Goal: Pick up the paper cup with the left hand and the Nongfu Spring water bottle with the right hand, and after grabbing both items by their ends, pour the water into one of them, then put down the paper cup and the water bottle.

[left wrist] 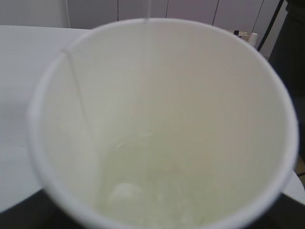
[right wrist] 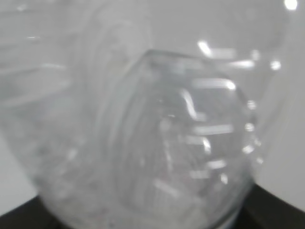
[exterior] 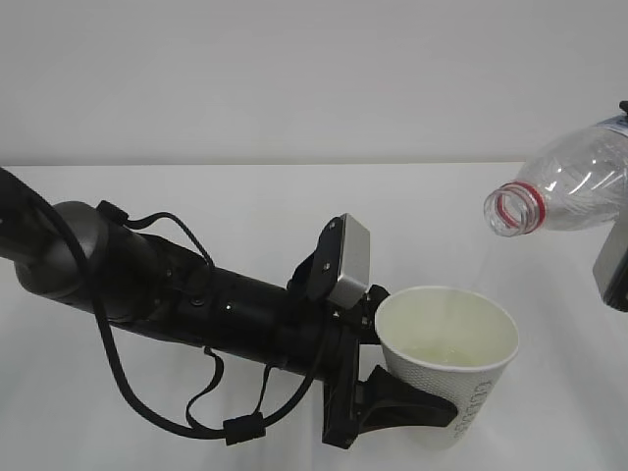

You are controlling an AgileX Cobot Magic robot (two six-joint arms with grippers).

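Left gripper (exterior: 417,397) clasps the cup (exterior: 448,351), right holds the tipped bottle (exterior: 564,186) beside it; water (left wrist: 143,200) poured, setting down remains.

White paper cup (exterior: 446,339); clear, red-ringed bottle (exterior: 559,184).

One paper cup (exterior: 449,358) and one Nongfu Spring water bottle (exterior: 569,183) appear above a single white counter (exterior: 245,206). One robot arm (exterior: 186,289) is seen in full; a second shows only as a grey part at the frame's right edge.
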